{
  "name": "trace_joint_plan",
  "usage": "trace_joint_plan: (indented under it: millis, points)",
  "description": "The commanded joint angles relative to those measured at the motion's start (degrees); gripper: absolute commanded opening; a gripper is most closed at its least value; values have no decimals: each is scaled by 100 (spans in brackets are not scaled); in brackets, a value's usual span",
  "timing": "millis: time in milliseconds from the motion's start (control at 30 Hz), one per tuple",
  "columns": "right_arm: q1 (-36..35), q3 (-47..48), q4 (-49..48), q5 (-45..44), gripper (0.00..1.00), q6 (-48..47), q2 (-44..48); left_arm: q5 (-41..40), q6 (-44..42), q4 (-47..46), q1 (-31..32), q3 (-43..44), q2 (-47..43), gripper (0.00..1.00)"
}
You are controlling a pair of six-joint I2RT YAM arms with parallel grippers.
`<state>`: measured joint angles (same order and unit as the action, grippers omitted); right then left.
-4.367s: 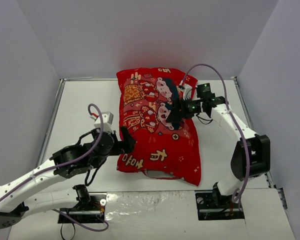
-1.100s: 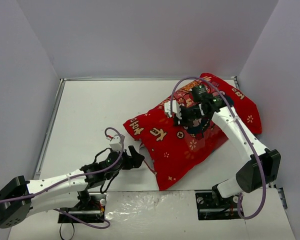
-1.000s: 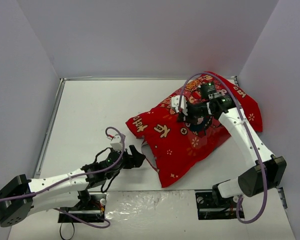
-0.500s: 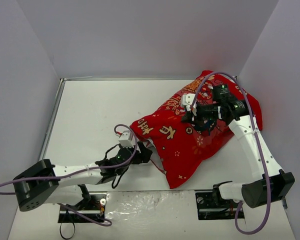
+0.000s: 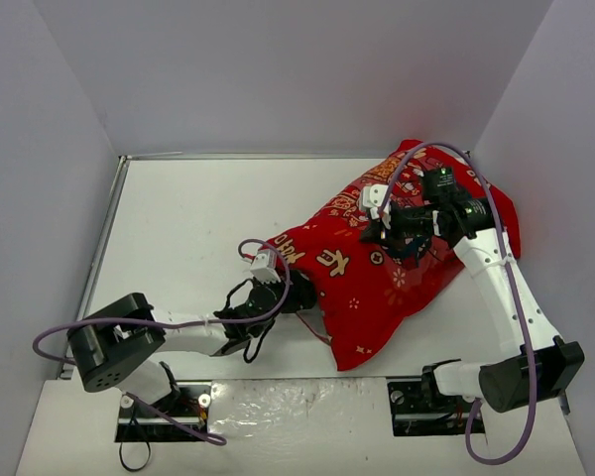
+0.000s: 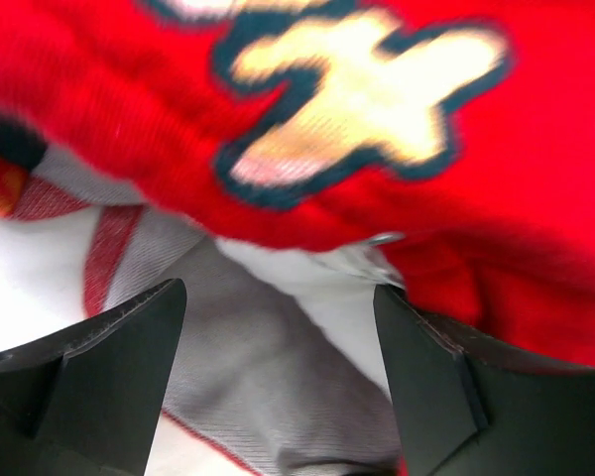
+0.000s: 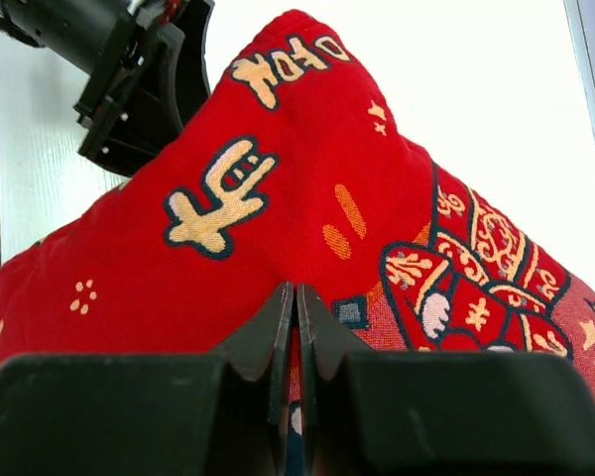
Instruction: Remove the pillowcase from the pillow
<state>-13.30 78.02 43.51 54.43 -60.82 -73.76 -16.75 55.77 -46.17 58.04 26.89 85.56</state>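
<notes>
Near the tabletop's (image 5: 178,218) front edge, the left gripper (image 5: 297,296) is gaping wide, gripping nothing, at the pillowcase's (image 5: 377,293) open end. The pillowcase is lying diagonally, its long axis pointing toward the far right corner. Farther back, the right gripper (image 5: 385,230) is pinching its fabric, jaws closed.

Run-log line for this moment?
left gripper: open, at pillowcase opening | right gripper: shut on pillowcase fold | pillow: inside, white showing at opening

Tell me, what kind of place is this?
Probably a robotics test cell, not a home: plain pale walls box in a white table, with a white left robot arm and white right arm bolted at its near edge.
</notes>
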Motion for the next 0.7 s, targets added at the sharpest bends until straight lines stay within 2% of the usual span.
trace_joint_plan:
  millis: [0, 233, 367, 533, 667]
  points:
    - [38, -23, -62, 269, 0, 52, 81, 102, 13, -981, -47, 53, -417, 75]
    - [38, -68, -79, 322, 0, 88, 72, 444, 22, -1341, -56, 9, -356, 79]
    - [29, -50, -88, 340, 0, 114, 46, 401, 110, -868, -65, 315, -76, 81]
    - [29, -24, -97, 349, 0, 166, 37, 322, 302, -937, -153, 492, 347, 82]
    - [29, 12, -105, 305, 0, 193, 45, 199, 391, -789, -162, 431, 295, 82]
